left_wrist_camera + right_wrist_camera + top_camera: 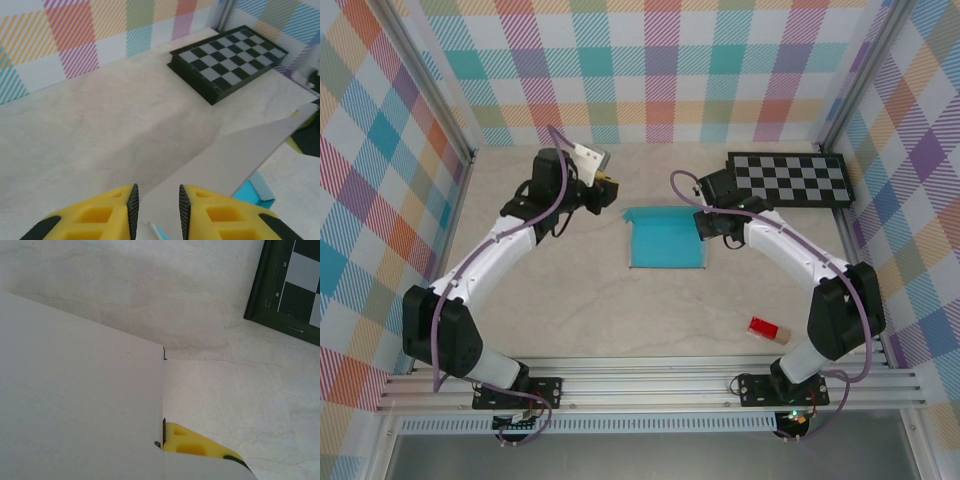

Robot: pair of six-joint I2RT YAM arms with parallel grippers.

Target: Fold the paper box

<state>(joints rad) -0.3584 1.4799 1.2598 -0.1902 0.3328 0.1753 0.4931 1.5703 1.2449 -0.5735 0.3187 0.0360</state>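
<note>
paper box (665, 240) teal overhead, white at wrists, left fingers (100, 215) narrowly parted, right fingers (190, 442) behind card, cannot tell grip

white arms (490, 252), purple cables (557, 196), yellow end effectors (157, 194)

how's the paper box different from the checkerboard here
The paper box is plain teal in the top view; the checkerboard has black and pale squares. The paper box is thin card mid-table; the checkerboard is a thicker, dark-framed board at the far right. Only the checkerboard sits flat on the table.
</note>
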